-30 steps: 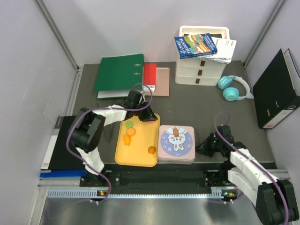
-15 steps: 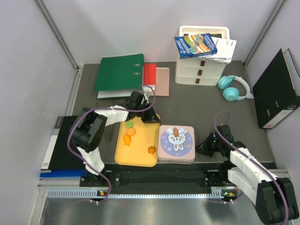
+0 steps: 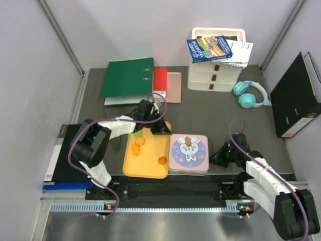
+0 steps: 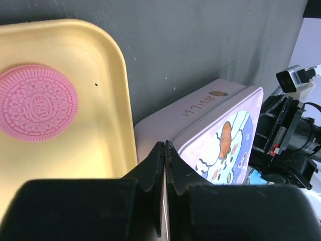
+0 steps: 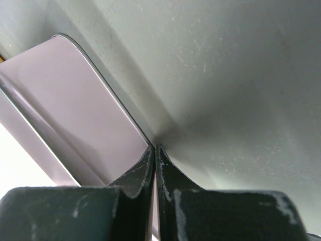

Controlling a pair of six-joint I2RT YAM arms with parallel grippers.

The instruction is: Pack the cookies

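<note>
A yellow tray [image 3: 150,168] holds a green cookie [image 3: 138,133], a round orange cookie [image 3: 140,141] and an orange fish-shaped and an orange flower-shaped cookie [image 3: 135,150] [image 3: 162,160]. A pink round cookie [image 4: 37,109] lies on the tray [image 4: 108,85] in the left wrist view; my left arm hides it from above. A closed pink tin [image 3: 188,153] with a bunny lid stands right of the tray. My left gripper [image 3: 159,128] is shut and empty over the tray's far right corner [image 4: 165,145]. My right gripper [image 3: 216,159] is shut and empty on the table beside the tin's right wall [image 5: 154,149].
A green binder [image 3: 128,78] and red and pink folders [image 3: 165,85] lie at the back left. White drawers [image 3: 215,70] with books on top stand at the back, with teal headphones [image 3: 249,94] to their right. A black binder [image 3: 297,98] stands at the far right.
My left gripper has shifted slightly nearer, towards the tin, and closed. The right arm, tin and cookies have not moved.
</note>
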